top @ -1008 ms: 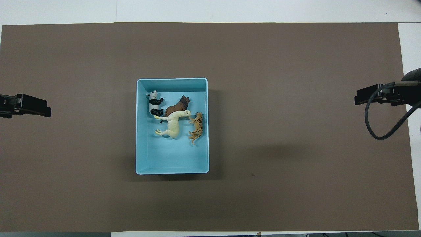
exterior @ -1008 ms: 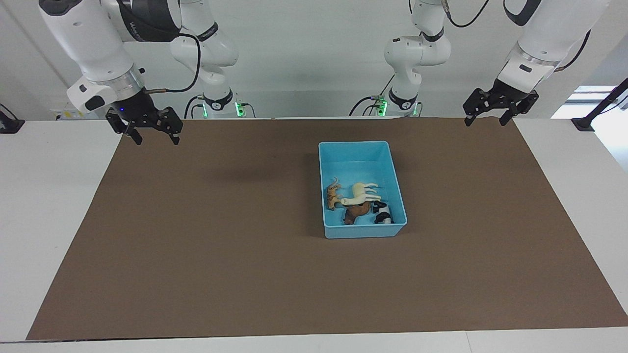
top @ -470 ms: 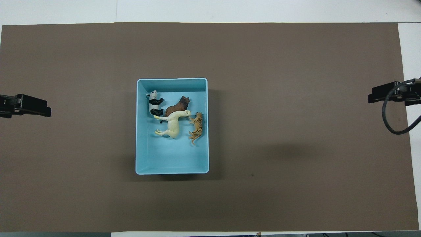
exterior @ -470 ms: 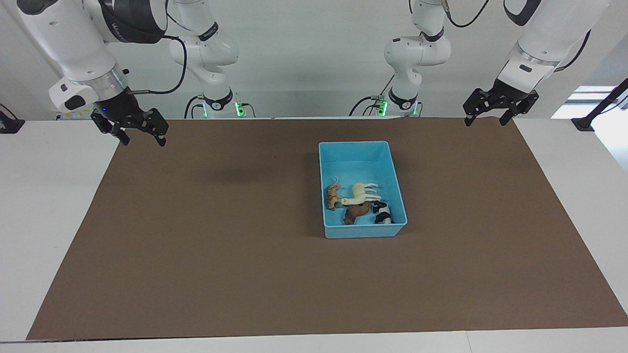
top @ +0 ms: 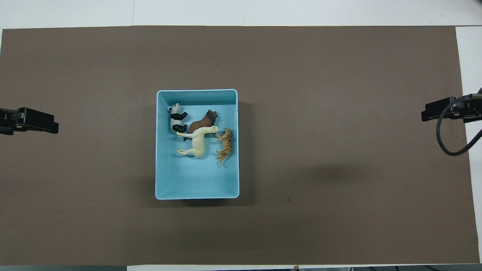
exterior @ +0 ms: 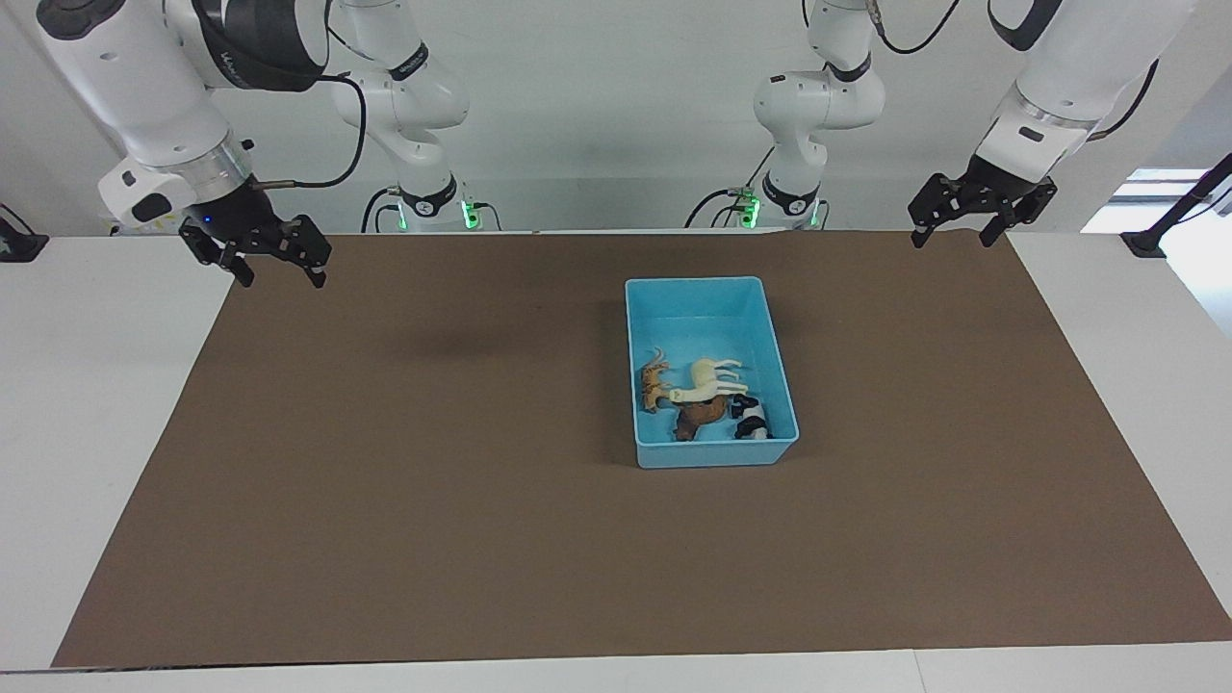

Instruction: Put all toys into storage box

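Lying together in the storage box [top: 162, 180] are all four toys: the horse [top: 197, 143] on its side in the middle, the lion [top: 203, 121] touching it on the side farther from the robots, the panda [top: 175, 117] by the wall toward the left arm's end, the tiger [top: 225, 146] along the wall toward the right arm's end; the box sits on the brown mat [top: 320, 113], about midway along the surface and somewhat toward the left arm's end; nothing of the task lies outside it, so I judge the job finished. Compared with a second ago, the right claw [exterior: 274, 269] has drawn away from the middle toward the mat's edge at the right arm's end, and now hangs over the middle of that edge, fingers spread and holding nothing; the left claw [exterior: 953, 231] has not shifted, waiting spread and unladen over the middle of the mat's edge at its own end; box and toys are unmoved.
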